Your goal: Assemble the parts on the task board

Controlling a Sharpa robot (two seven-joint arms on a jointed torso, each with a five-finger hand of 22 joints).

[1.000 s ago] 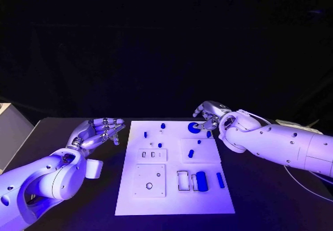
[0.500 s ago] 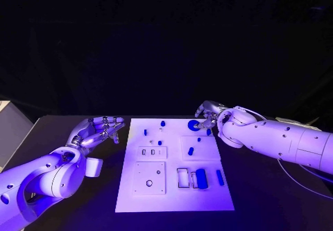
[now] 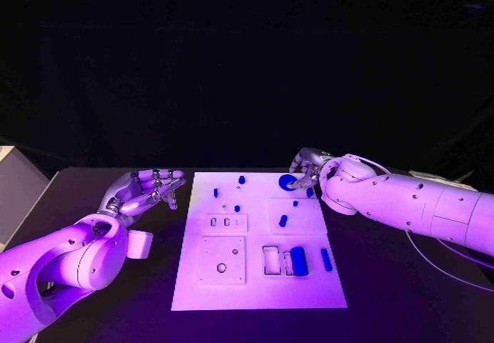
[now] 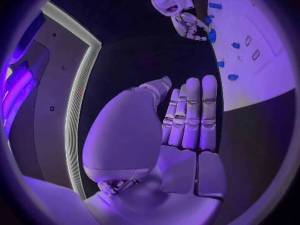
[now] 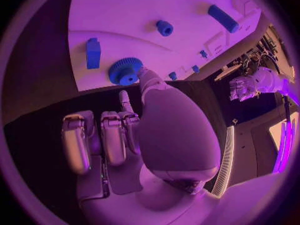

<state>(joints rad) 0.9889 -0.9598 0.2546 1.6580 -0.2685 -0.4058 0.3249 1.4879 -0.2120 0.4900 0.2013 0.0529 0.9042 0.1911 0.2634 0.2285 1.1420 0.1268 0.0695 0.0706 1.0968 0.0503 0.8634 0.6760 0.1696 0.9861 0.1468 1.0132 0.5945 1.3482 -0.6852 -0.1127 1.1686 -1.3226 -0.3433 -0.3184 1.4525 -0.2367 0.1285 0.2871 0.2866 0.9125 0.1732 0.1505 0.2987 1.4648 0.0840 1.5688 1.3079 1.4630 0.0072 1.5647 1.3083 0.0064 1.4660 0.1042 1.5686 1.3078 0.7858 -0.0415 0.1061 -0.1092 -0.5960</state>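
Gear [image 3: 287,184] lies flat at the board's [image 3: 258,286] far corner, touching the right hand's [image 3: 307,168] fingertip, other fingers curled; left hand [image 3: 144,191], fingers apart, hovers well off.

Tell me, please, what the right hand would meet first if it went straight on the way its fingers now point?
Most likely the blue gear at the task board's far edge: the right hand already has a fingertip at its rim, though contact is unclear.

Blue parts [image 3: 298,261] on white task board [image 3: 258,296]; black table [image 3: 412,300]
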